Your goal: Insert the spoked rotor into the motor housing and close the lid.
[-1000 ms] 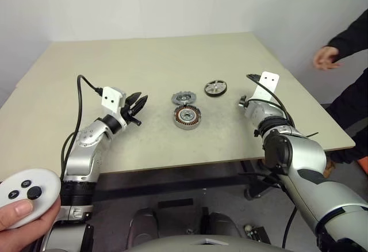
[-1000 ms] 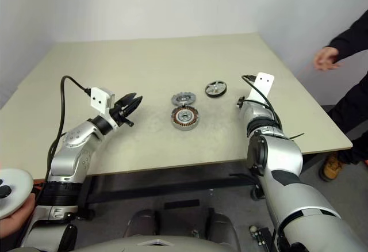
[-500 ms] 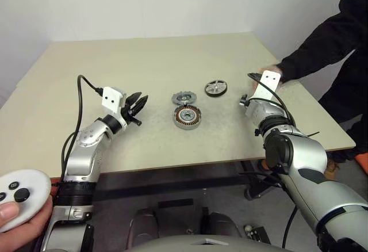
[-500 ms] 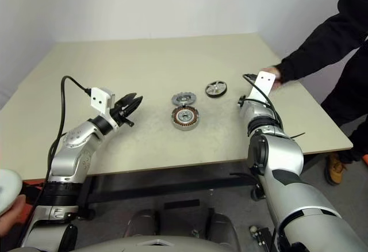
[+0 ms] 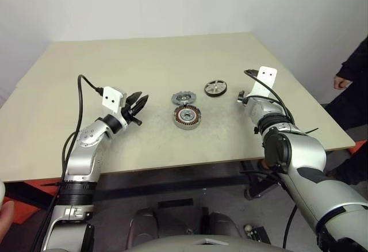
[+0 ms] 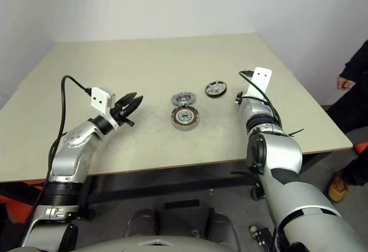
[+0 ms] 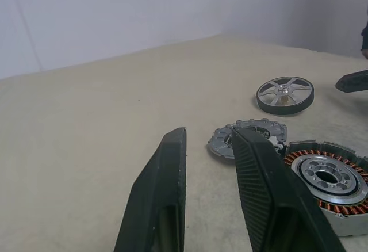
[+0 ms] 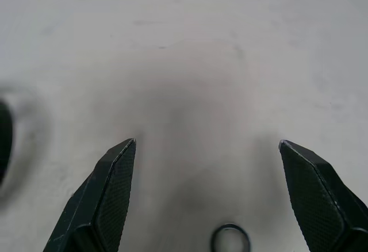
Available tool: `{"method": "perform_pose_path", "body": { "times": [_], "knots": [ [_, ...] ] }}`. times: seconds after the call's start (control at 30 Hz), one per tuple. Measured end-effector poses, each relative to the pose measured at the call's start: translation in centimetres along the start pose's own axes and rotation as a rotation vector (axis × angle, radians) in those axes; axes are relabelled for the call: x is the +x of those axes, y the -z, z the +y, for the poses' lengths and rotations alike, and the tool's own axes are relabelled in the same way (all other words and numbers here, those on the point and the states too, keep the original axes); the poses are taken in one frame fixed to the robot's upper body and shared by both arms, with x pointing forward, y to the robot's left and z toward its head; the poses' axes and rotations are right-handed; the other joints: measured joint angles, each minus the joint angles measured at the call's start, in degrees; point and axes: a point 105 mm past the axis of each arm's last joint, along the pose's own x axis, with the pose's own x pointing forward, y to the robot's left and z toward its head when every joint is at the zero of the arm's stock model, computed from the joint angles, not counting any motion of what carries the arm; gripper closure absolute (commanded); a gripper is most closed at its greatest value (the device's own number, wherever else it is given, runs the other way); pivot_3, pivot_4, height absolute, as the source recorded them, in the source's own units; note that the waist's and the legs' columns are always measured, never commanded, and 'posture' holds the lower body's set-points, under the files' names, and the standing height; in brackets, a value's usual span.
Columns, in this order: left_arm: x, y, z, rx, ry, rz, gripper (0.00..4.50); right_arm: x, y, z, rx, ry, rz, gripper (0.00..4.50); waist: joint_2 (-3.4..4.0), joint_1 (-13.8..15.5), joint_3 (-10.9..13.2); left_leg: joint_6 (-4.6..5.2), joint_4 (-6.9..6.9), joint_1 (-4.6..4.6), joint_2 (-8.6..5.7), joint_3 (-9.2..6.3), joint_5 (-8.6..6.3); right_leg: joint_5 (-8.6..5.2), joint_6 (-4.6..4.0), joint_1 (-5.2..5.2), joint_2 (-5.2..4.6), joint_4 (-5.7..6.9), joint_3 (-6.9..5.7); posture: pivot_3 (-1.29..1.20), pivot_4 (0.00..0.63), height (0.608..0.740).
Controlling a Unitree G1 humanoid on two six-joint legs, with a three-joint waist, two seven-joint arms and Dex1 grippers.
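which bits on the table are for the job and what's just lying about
For the job:
- rotor
- housing
- lid

Just about:
- small dark ring on the table, under the right tool
- person's hand off the table's right edge

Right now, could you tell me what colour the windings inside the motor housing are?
Copper-brown, ringing a silver hub in the motor housing; clearest in the left wrist view.

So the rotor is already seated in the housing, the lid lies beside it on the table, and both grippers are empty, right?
Not quite. The spoked rotor still lies on the table, apart from the motor housing, whose copper windings are uncovered in the left wrist view. The lid does lie beside the housing, and the left gripper and right gripper are empty.
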Motion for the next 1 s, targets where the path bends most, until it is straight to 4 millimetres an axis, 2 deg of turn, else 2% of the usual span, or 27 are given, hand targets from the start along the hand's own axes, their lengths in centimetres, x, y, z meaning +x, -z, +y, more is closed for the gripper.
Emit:
{"method": "perform_pose_path", "body": {
  "times": [0.23,0.4,0.6,0.73,1.0],
  "knots": [
    [0.0,0.0,0.0,0.0,0.0,0.0,3.2,0.0,-1.1,-2.1,-0.02,0.13,-0.038,0.03,0.0,0.06,0.0,0.0,0.0,-0.01,-0.01,0.0,0.0,0.0,0.0,0.0,0.0,0.0,0.0,0.0,0.0,0.74],
    [0.0,0.0,0.0,0.0,0.001,0.001,3.2,-0.1,-1.2,-2.6,0.004,0.184,-0.043,0.03,0.0,-0.06,0.0,-0.01,0.0,0.0,0.0,0.01,0.0,0.0,0.01,-0.02,0.01,0.01,0.0,0.0,0.0,0.74],
    [-0.4,0.5,-0.1,-0.006,-0.002,0.015,3.2,-0.4,2.3,-0.7,0.005,0.12,0.024,0.03,0.01,-0.01,-0.01,-0.01,0.0,-0.02,0.0,0.01,0.01,0.0,0.0,-0.02,0.0,0.01,0.0,0.0,0.0,0.74],
    [-0.6,0.6,0.0,-0.003,-0.003,0.024,3.2,-0.7,3.0,-0.5,-0.032,0.054,-0.056,0.03,0.0,0.12,-0.01,-0.01,0.01,0.0,-0.01,0.01,0.01,0.01,0.02,0.02,0.0,0.0,0.01,0.0,0.0,0.74],
    [-0.6,0.4,-0.2,0.0,0.006,0.022,3.2,-1.3,3.7,-1.4,-0.034,0.07,-0.09,0.03,0.01,0.1,-0.02,-0.06,0.0,0.08,-0.01,0.01,0.03,-0.16,0.36,0.05,0.0,0.02,0.03,0.0,0.0,0.74]
  ]
}}
